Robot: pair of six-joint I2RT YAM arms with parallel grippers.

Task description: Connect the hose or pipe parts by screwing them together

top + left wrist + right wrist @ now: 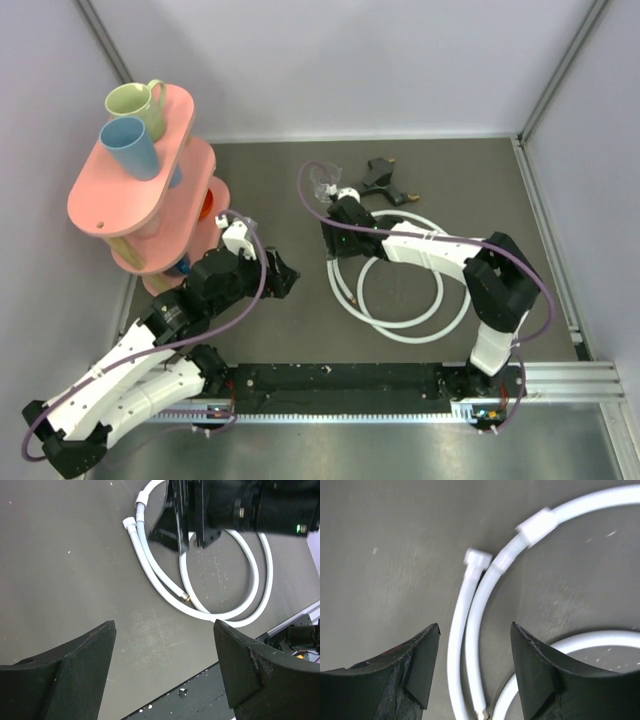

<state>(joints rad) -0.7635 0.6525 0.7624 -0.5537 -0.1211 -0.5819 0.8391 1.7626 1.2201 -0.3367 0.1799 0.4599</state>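
The right gripper [474, 626] hangs spread over two strands of the white hose [454, 650] coiled on the worktop [270, 180]. The black fitting [380, 180] lies just beyond. The left gripper [164, 624] is spread and empty.

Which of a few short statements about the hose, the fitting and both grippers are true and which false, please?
1. The right gripper's open fingers straddle two strands of white hose. True.
2. The right gripper holds the black fitting. False: it lies unheld on the table, beyond that gripper.
3. The left gripper is open over bare table. True.
4. Both mugs stand on the table. False: the blue mug and green mug sit on the pink rack's top shelf.
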